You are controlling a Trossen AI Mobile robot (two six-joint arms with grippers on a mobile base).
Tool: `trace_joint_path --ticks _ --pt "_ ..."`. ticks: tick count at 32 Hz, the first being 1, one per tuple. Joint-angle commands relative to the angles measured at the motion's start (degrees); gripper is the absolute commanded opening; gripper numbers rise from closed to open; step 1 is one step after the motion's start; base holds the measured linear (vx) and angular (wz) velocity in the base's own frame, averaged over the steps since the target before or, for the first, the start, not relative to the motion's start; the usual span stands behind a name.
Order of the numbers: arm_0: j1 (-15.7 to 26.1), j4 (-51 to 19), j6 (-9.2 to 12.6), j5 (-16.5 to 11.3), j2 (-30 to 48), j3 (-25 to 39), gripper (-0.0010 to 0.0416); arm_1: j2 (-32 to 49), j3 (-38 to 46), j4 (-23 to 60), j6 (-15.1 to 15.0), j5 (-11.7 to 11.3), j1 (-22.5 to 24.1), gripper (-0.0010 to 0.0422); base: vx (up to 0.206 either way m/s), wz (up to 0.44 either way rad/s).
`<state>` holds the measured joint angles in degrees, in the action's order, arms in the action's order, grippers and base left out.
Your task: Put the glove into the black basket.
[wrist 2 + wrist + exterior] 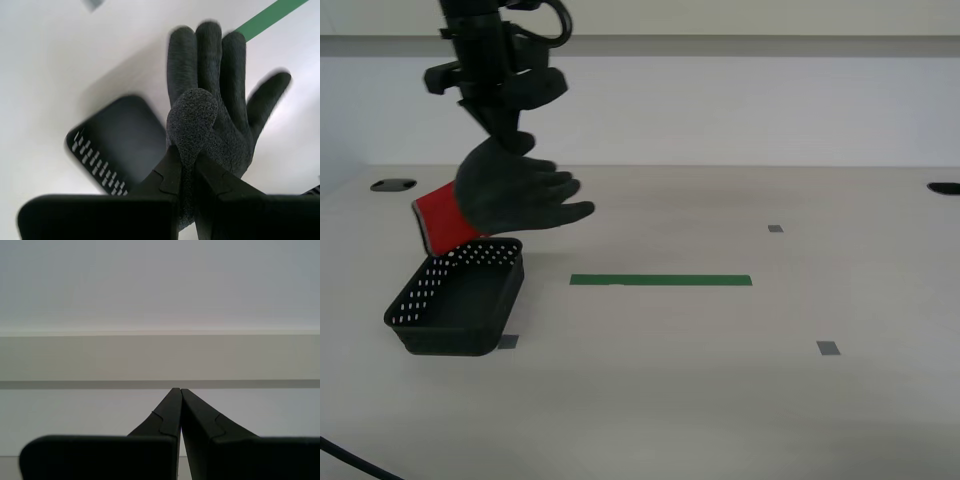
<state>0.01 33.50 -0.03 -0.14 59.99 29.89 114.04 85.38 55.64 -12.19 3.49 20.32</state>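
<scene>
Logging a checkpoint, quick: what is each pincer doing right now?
My first gripper: pincer closed, holding nothing.
My second gripper: pincer closed on the glove, lifted above the black basket.

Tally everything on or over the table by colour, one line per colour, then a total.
Black perforated plastic basket: 1
Dark grey rubber-coated glove with red knit cuff, pinched in my second gripper: 1
Green tape strip: 1
Small grey tape squares: 4
Total: 7

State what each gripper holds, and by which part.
My second gripper pinches the glove by its thumb. My first gripper is shut on nothing.
</scene>
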Motion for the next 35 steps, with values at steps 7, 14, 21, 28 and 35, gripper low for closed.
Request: trace_joint_path --ticks 7,14,21,28,35 --pt "-0.02 0.31 0.02 0.02 0.02 0.09 0.0001 -2.82 -18.25 -11.91 -0.46 0.00 -5.99 -0.0001 0.000 0.000" --pt "0.00 0.31 0.02 0.02 0.02 0.09 0.0001 -1.79 -27.54 -23.37 -0.13 0.00 -10.80 -0.0001 0.000 0.000" --pt "0.00 0.13 0.02 0.00 0.02 0.09 0.0001 6.62 -27.52 -29.62 0.50 -0.02 -12.74 -0.0001 0.000 0.000" --pt "0.04 -0.22 0.02 -0.07 0.00 0.09 0.0000 9.27 -26.91 -36.74 1.07 -0.02 -12.81 0.0000 0.000 0.000" --pt "0.04 -0.76 0.02 -0.04 0.02 0.09 0.0001 9.42 -26.05 -34.86 2.69 -0.02 -12.90 0.0120 0.000 0.000"
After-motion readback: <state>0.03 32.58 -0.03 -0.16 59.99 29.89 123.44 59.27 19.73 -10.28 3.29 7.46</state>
